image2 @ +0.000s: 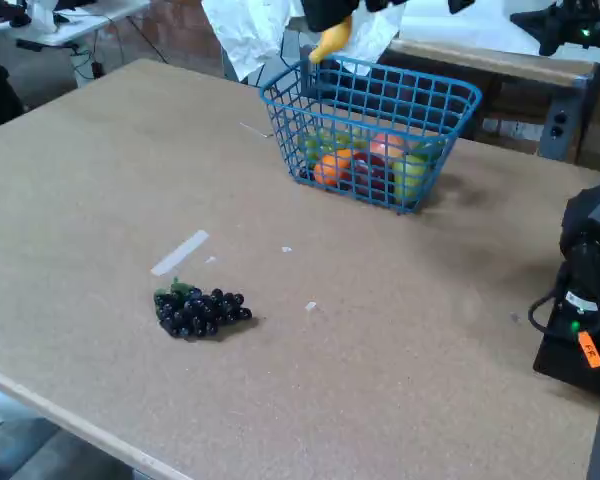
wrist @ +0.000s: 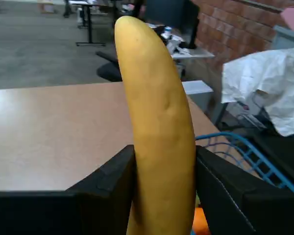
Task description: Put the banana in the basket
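A wide tan tabletop [image2: 400,340] with a pale front edge filled most of the fixed view. Behind it in the wrist view stretched a grey floor [wrist: 34,54], where a black-legged desk [wrist: 88,24] stood far back. A red brick wall [wrist: 230,24] rose on the right, with a dark monitor [wrist: 171,14] on a cluttered white desk [wrist: 191,53] before it. Crumpled white plastic sheeting [wrist: 269,83] lay heaped at the right. Light was even and soft, as in an indoor workshop.
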Tool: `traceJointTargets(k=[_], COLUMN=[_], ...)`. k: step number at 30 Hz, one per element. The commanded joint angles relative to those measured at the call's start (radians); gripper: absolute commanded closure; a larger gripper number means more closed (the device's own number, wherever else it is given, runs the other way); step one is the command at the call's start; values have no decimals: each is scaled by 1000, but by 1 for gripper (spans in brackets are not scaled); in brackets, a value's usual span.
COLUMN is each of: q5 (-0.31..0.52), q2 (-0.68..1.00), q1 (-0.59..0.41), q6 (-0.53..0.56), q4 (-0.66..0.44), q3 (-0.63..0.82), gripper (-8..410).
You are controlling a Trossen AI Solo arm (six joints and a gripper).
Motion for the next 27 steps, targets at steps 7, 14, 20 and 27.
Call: traceJointTargets(k=[7,14,20,27], q5=[226,222,161,77], q2=[-21,-21,0,75], q1=[-77,-201,-317,-449], q6=[21,26,26,26], q4=[-109,-117,-95,-44], q3=[-3,-3,-3,-3], gripper=[402,402,402,402])
